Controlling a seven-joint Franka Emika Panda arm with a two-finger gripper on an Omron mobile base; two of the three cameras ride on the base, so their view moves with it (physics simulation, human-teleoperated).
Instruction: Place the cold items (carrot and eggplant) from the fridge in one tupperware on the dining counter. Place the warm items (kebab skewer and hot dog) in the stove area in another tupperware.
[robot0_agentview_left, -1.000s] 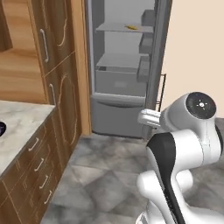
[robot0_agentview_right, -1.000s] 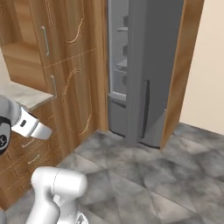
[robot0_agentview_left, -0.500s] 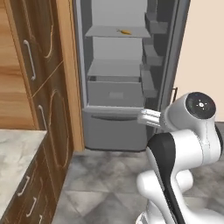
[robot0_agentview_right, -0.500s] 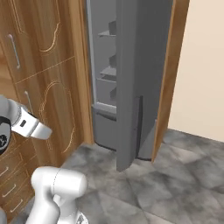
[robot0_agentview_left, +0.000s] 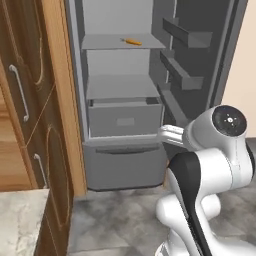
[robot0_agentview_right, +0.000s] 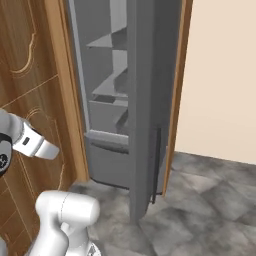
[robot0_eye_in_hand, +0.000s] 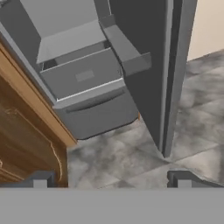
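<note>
Grey floor tiles (robot0_agentview_left: 115, 220) run up to the open fridge (robot0_agentview_left: 125, 145), where a carrot (robot0_agentview_left: 132, 42) lies on the upper shelf (robot0_agentview_left: 107, 44), while the gripper (robot0_eye_in_hand: 111, 180) hangs empty before the drawer (robot0_eye_in_hand: 83, 76), fingers spread wide.

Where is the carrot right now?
In the left base view, the carrot lies on the upper shelf inside the open fridge, toward its right.

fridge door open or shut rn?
Open. The fridge door is swung wide, edge-on in the right base view; the left base view shows the shelves, the drawer and a carrot inside.
</note>
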